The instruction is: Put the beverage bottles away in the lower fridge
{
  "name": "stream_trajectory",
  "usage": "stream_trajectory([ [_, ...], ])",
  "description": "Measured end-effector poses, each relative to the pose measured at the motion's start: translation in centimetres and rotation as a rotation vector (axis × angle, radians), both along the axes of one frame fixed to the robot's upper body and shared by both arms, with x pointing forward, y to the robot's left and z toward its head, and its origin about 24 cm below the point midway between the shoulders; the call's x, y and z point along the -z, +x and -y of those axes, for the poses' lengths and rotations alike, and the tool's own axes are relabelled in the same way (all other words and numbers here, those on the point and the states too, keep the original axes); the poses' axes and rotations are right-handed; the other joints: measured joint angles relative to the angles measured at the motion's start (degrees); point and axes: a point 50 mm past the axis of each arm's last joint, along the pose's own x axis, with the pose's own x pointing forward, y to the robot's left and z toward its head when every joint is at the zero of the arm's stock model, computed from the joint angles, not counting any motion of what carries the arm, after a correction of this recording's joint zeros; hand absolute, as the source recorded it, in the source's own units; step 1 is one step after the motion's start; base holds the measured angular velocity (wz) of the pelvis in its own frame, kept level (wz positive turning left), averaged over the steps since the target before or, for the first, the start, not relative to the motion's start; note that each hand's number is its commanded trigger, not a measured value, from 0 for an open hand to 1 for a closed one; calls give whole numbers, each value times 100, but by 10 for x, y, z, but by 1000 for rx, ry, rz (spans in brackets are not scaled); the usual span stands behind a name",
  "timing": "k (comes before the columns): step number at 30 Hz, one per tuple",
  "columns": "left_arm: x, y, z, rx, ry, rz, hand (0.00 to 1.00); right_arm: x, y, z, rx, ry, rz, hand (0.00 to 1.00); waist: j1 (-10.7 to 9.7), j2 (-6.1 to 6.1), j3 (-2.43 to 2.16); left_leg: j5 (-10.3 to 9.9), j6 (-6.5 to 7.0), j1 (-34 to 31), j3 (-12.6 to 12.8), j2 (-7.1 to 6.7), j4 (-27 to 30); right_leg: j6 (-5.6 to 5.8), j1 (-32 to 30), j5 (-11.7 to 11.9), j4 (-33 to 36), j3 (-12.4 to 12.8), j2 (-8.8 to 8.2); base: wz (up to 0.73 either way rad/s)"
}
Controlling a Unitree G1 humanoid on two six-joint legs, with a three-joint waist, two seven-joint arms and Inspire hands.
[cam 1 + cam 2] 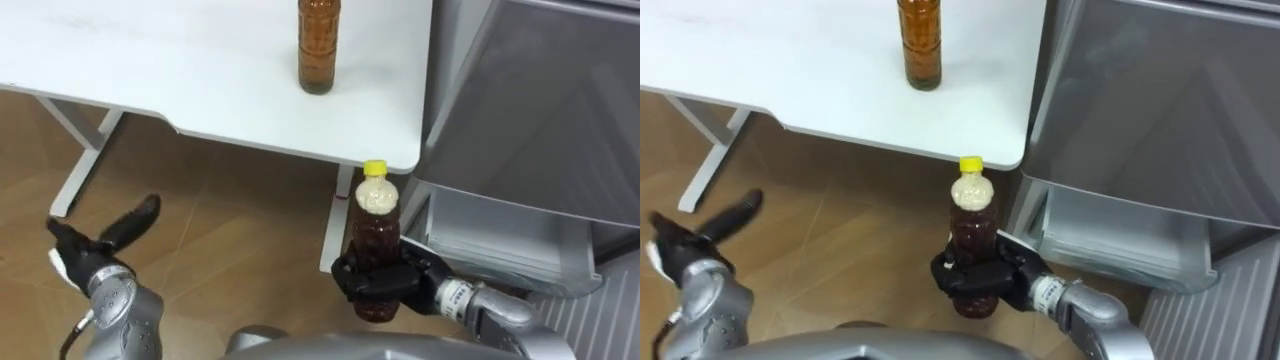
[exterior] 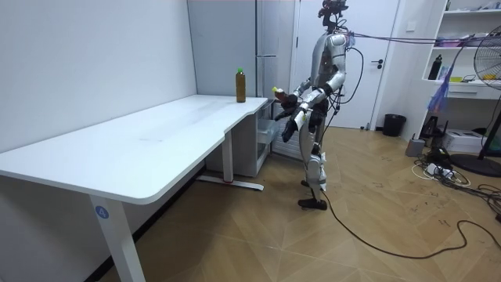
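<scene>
Right hand gripping the drink, left empty.
We're holding the right hand [image 1: 402,278] low at 6 o'clock, fingers clamped round the upright yellow-capped bottle [image 1: 376,228], open fridge drawer [image 1: 500,238] at 3; left hand [image 1: 90,255] at 8, fingers apart.

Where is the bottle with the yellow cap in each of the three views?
Left eye view: yellow-capped bottle lower centre, upright in the right hand.
Right eye view: lower centre, a little further left.
Room view: upper middle, at the robot's hand beside the table's far end.
Shared landmark: the brown bottle standing on the white table.
</scene>
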Motion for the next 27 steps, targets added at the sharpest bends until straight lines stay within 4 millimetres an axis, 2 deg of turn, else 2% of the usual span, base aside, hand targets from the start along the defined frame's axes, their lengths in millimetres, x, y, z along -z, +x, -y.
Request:
stream_trajectory([
  [3, 14, -22, 2, -46, -79, -73, 0, 1, 0, -1, 17, -16, -11, 100, 2, -46, 14, 0, 1, -15, 42, -1, -17, 3, -49, 2, -42, 68, 5, -8],
  [5, 20, -30, 4, -30, -98, -115, 0, 2, 1, -3, 8, -17, -20, 100, 8, -71, 22, 0, 1, -75, 56, 3, -17, 4, -79, 3, -35, 85, 10, -3],
  [6, 27, -36, 6, -14, -117, -150, 0, 2, 2, -5, 4, -13, -29, 100, -6, -75, 40, 0, 0, -86, 53, 2, -14, 5, -86, 4, -36, 83, 11, 0],
  [11, 46, -61, 18, 107, -184, -304, 0, 1, 4, -7, 13, 8, -38, 100, -90, -68, 44, 0, 0, -101, 70, 2, -11, 6, -88, 4, -41, 72, 5, 0],
  [13, 53, -73, 20, 179, -205, -377, 0, 0, 8, -6, 23, 17, -36, 100, -199, -66, 43, -1, 1, -120, 70, 2, -10, 6, -96, 4, -42, 49, 4, 0],
  [16, 56, -80, 24, 246, -243, -410, 0, -1, 11, -6, 30, 23, -45, 100, -317, -61, 44, -1, 1, -154, 47, 1, -9, 6, -112, 5, -41, 21, 3, 6],
  [19, 60, -84, 30, 337, -284, -445, 0, 2, 11, -4, 52, 6, -68, 100, -434, -24, 22, -1, 1, -168, 32, 1, 6, 6, -108, 7, -37, -19, 3, 5],
  [22, 63, -88, 34, 409, -335, -481, 0, 16, 1, 6, 101, -56, -152, 100, -501, 23, -14, -1, 1, -178, 34, 3, -13, 5, -116, 7, -16, -20, 4, 0],
  [25, 64, -91, 34, 438, -359, -492, 0, 24, -7, 14, 137, -106, -221, 100, -543, 18, -29, -1, 1, -202, 31, 3, -9, 5, -146, 7, 10, -26, 3, 0],
  [27, 64, -94, 34, 458, -365, -504, 0, 25, -6, 18, 184, -110, -235, 100, -631, 35, -24, -1, 1, -212, 30, 3, -2, 5, -157, 7, 27, -35, 1, 0],
])
